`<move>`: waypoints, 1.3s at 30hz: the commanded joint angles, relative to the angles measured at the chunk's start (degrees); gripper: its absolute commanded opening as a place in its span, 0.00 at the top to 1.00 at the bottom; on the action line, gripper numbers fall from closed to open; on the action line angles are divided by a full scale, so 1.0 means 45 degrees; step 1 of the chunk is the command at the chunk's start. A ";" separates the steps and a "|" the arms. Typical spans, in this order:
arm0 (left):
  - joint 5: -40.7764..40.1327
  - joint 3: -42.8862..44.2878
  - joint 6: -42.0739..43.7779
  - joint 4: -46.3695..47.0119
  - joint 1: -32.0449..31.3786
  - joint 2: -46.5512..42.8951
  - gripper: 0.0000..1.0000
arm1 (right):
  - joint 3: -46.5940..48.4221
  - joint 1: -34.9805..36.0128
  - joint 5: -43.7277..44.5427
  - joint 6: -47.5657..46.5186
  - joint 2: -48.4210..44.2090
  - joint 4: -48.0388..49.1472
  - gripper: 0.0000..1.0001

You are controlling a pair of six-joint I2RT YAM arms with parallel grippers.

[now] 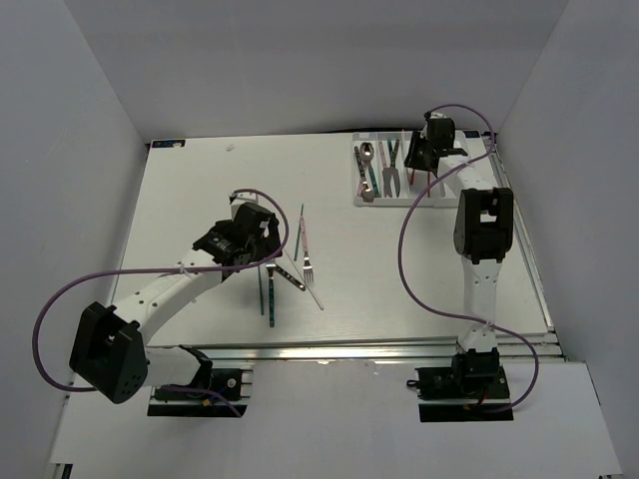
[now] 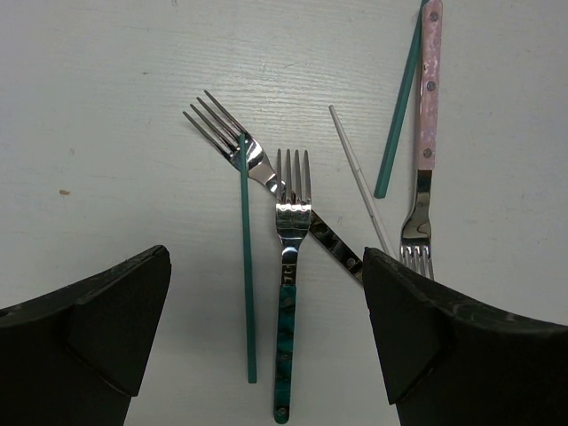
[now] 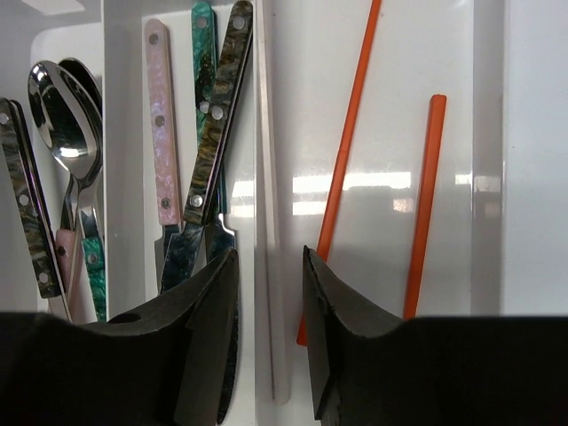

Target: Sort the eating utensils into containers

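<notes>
Several eating utensils lie loose on the table under my left gripper (image 2: 266, 328), which hangs open above them and touches none. Between its fingers lie a teal-handled fork (image 2: 290, 293) and a teal chopstick (image 2: 247, 266). A dark-handled fork (image 2: 253, 162), a white chopstick (image 2: 359, 177), a second teal chopstick (image 2: 399, 106) and a pink-handled fork (image 2: 429, 106) lie further out. My right gripper (image 3: 270, 257) is low over the white tray (image 3: 395, 106), open, its jaws straddling a pale chopstick (image 3: 266, 133) without touching it.
The tray (image 1: 399, 203) sits at the back right. It holds spoons (image 3: 58, 133), knives (image 3: 213, 115) and two orange chopsticks (image 3: 351, 151) in separate slots. White walls enclose the table. The loose utensils (image 1: 300, 264) lie near the table's middle, beside the left gripper (image 1: 255, 249).
</notes>
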 commanded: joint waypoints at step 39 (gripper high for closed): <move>0.0341 -0.0244 -0.0054 0.0195 -0.0011 0.0006 0.02 | -0.0821 -0.0445 -0.0843 -0.0907 -0.0364 -0.0328 0.94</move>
